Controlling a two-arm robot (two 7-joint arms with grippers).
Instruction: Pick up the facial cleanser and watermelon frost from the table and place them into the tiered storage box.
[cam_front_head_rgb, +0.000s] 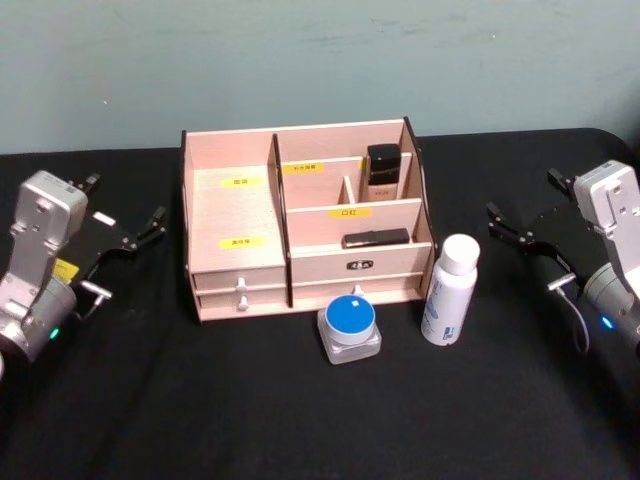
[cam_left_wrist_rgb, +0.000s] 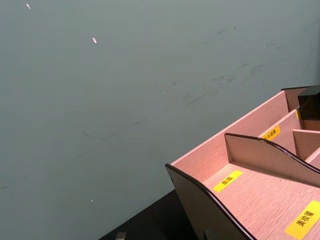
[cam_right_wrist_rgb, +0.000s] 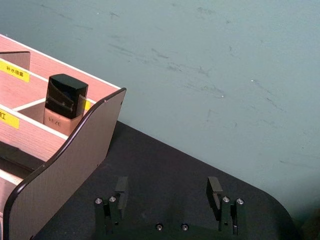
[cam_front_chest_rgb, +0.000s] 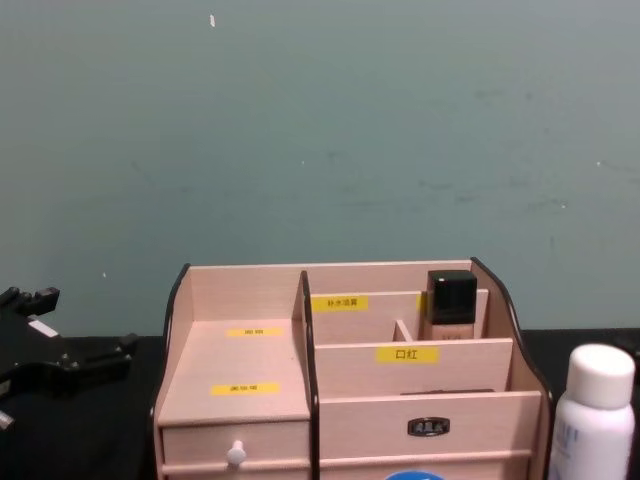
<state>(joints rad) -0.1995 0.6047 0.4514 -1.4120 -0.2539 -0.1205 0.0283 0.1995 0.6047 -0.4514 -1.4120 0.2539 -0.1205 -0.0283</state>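
The left gripper (cam_front_head_rgb: 128, 200) is at 9 o'clock from the tiered storage box (cam_front_head_rgb: 240, 272) on the black table (cam_front_head_rgb: 200, 410), apart from it, its fingers spread wide with nothing between them. The box holds a black-capped beige bottle (cam_front_head_rgb: 383, 170) in its back right compartment, and the watermelon frost (cam_front_head_rgb: 350, 322) stands on the table just in front of the box's drawers at about 5 o'clock, with the facial cleanser (cam_front_head_rgb: 450, 292) upright just beside the box's front right corner at 4 o'clock. At 3 o'clock from the box, well apart from the cleanser, the right gripper (cam_front_head_rgb: 522, 195) has its fingers wide open and empty.
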